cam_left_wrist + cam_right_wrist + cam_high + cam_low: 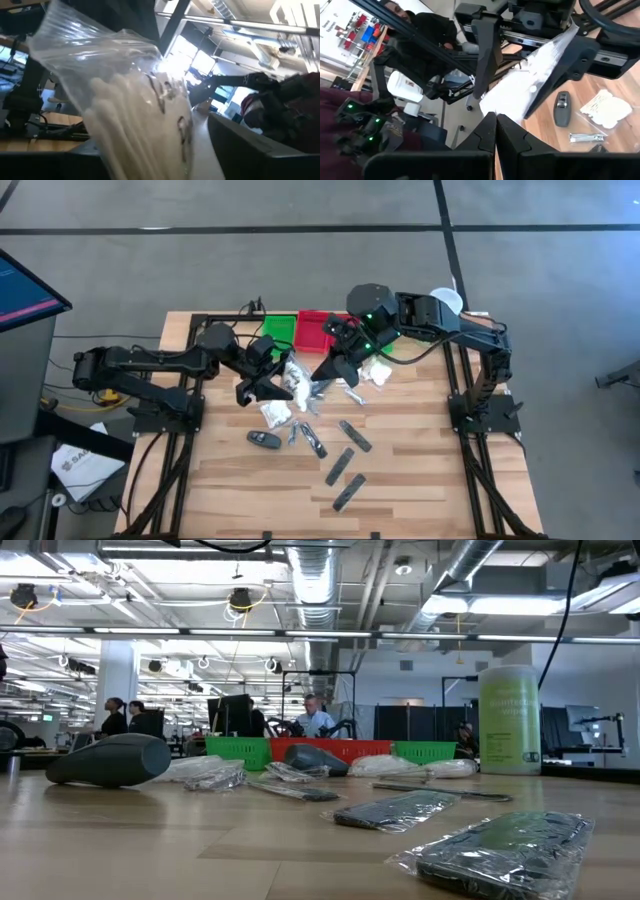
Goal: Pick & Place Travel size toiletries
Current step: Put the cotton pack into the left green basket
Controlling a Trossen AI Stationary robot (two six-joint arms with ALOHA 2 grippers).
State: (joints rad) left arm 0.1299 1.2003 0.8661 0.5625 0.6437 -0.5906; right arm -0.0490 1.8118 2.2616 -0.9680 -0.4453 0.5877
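Note:
A clear packet of white sticks (135, 110) hangs in the air above the middle of the table, between my two grippers. My left gripper (278, 383) comes from the left and has the packet (540, 70) between its fingers. Reaching in from the right, my right gripper (495, 125) is shut with its tips at the packet's near corner. On the wood below lie more white packets (275, 413), silvery tubes (310, 435), a black oval piece (265, 438) and dark flat bars (340, 465). Neither gripper shows in the low view. My left gripper has the packet's wide body (555, 55) between its two fingers (485, 50), which come about level from the table's left. The packet is clear of the table and tilted. How far back it reaches I cannot see. My right gripper's shut fingertips (502, 131) meet the packet's lower corner (489, 106), where thin clear film runs into the tips. They come slanting down from the table's right. Whether the film is pinched or only touched I cannot tell for sure.
A green tray (278, 328) and a red tray (315, 330) stand side by side at the far edge. The tall pale green canister (510, 720) stands at the far right. Wrapped dark bars (500, 850) lie near the front. People sit in the room beyond.

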